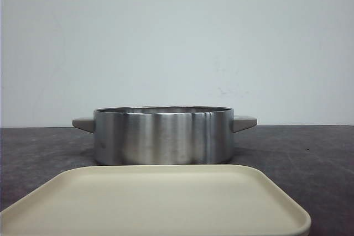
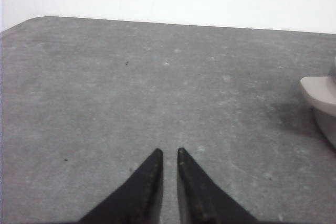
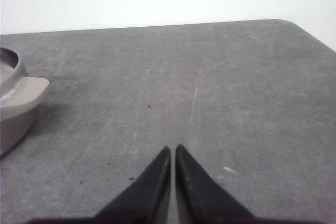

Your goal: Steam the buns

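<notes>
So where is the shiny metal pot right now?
In the front view, the round shiny steel pot with grey side handles sits mid-table on the dark grey speckled table, just behind the flat cream square tray.

We record of our body only the left gripper (image 2: pixel 169 153) and right gripper (image 3: pixel 172 149): each a pair of matte black, smooth fingers (image 2: pixel 144 190) tapering to sharp points, faintly dust-speckled, without visible markings.
</notes>
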You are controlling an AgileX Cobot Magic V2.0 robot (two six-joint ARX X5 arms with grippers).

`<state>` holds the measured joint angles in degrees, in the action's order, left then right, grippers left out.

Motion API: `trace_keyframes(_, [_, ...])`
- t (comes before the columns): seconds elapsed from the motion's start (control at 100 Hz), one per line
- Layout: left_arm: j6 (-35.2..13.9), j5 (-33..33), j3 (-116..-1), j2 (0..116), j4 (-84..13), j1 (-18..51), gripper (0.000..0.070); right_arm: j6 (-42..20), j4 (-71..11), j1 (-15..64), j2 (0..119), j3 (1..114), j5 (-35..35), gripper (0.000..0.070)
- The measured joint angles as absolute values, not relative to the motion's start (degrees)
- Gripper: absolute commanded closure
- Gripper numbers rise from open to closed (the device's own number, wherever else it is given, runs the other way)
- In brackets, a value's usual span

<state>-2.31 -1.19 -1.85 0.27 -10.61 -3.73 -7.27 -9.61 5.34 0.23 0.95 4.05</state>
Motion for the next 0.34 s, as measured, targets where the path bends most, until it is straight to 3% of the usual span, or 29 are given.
trace_keyframes(0.34, [-2.5, -1.19, -1.85, 0.27, -10.61, -3.73, 0.07, -7.27, -9.61, 5.34, 0.23, 0.95, 4.05, 0.0693])
